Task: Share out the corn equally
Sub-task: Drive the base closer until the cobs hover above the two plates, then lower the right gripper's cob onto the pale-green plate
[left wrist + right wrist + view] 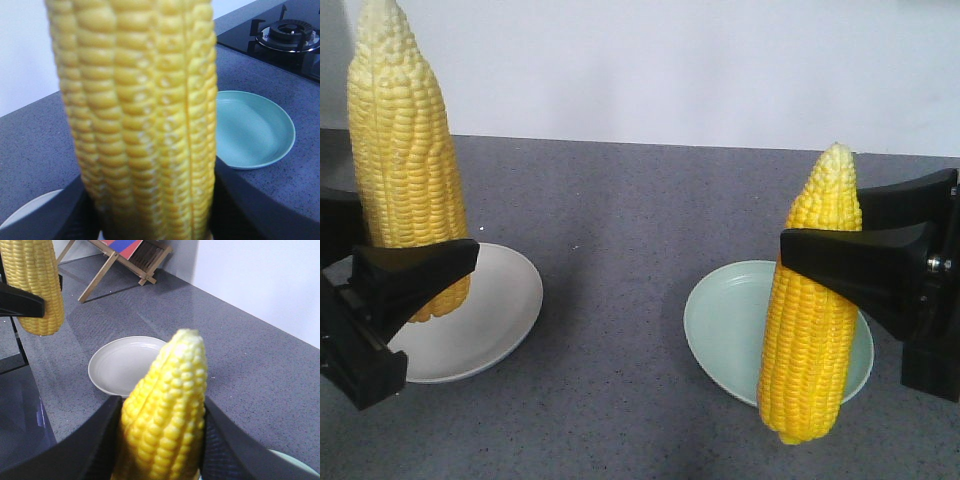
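Two cobs of corn are held upright in the air, tips up. My left gripper (415, 252) is shut on the left corn (405, 150) near its lower end, above the white plate (495, 310). That corn (145, 125) fills the left wrist view between the black fingers (250, 200). My right gripper (825, 250) is shut on the middle of the right corn (815, 330), which hangs over the near right part of the pale green plate (725, 320). In the right wrist view this corn (167, 410) stands between the black jaws. Both plates hold nothing.
The grey counter (620, 230) runs back to a white wall. A black gas hob (290, 35) lies beyond the green plate (255, 130). A wooden folding frame (125, 260) stands past the counter's far end, beyond the white plate (125, 365).
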### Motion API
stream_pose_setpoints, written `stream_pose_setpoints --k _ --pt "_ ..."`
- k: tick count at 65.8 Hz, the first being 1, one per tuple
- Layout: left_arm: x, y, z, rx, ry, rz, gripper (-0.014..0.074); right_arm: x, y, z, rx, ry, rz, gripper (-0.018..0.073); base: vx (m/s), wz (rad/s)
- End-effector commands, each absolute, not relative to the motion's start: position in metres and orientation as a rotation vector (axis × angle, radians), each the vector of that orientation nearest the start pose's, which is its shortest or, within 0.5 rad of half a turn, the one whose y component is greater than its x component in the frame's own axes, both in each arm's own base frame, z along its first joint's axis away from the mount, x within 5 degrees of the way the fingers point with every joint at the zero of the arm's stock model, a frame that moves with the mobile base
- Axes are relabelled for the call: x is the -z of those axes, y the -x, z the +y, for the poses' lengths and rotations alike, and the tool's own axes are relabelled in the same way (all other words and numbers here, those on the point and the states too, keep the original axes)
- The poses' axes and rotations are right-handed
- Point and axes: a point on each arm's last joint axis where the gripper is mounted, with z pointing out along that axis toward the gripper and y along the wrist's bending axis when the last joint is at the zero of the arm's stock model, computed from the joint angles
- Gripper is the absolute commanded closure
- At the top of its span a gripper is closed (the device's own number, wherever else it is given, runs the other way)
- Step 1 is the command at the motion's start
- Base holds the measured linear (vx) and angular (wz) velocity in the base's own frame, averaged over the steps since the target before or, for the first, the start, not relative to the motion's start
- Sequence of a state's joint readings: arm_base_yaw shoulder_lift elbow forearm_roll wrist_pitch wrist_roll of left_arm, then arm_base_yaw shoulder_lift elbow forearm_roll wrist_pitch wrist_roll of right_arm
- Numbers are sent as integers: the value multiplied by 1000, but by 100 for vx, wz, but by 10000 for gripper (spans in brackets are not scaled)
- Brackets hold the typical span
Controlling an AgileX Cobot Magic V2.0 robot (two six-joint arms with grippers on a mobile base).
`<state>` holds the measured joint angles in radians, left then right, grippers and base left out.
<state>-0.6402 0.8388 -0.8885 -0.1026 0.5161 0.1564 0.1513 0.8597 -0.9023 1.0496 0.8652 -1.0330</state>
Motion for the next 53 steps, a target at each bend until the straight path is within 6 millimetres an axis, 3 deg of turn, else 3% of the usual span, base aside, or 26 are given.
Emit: stream_pose_setpoints --k 1,53 --pt "-398 -133 -104 453 -662 1738 305 -402 -141 82 -688 727 1701 389 0 -1" --pt "-398 -133 -104 453 -662 1738 305 -402 -141 82 -691 727 1700 389 0 0"
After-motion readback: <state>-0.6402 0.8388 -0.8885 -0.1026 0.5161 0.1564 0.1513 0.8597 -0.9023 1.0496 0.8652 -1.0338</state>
